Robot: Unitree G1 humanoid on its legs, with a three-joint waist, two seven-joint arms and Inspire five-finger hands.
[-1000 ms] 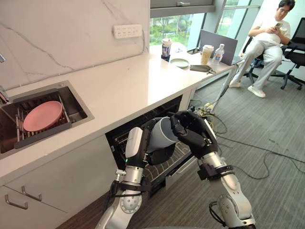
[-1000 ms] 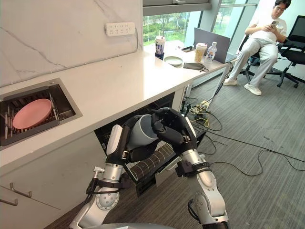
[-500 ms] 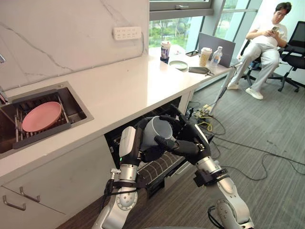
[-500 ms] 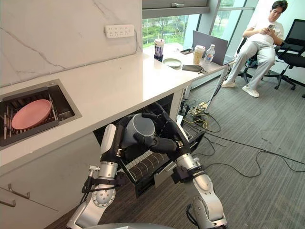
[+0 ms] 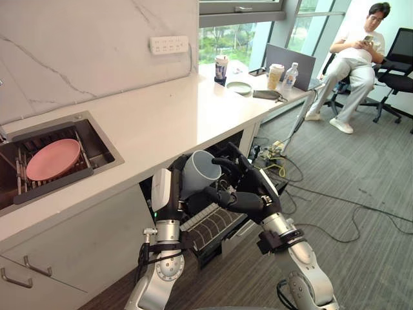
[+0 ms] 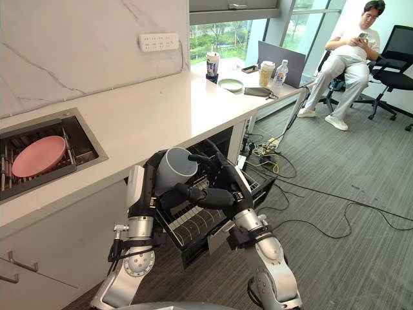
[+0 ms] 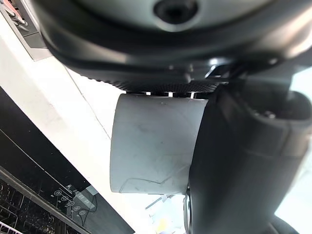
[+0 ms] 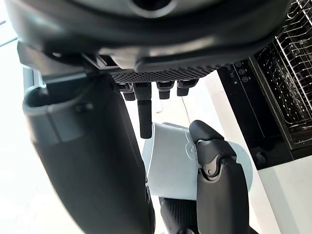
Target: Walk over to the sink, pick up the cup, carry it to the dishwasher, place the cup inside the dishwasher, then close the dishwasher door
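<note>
The left hand grips the grey cup close by the counter edge, above the dishwasher rack. The right hand, fingers spread, crowds in at the cup's 4 o'clock. A nudge could dislodge the cup, or its rim could clip the counter.

No words or numbers can be read. The glossy black dishwasher control strip bears a row of small white symbols, too small to make out.
</note>
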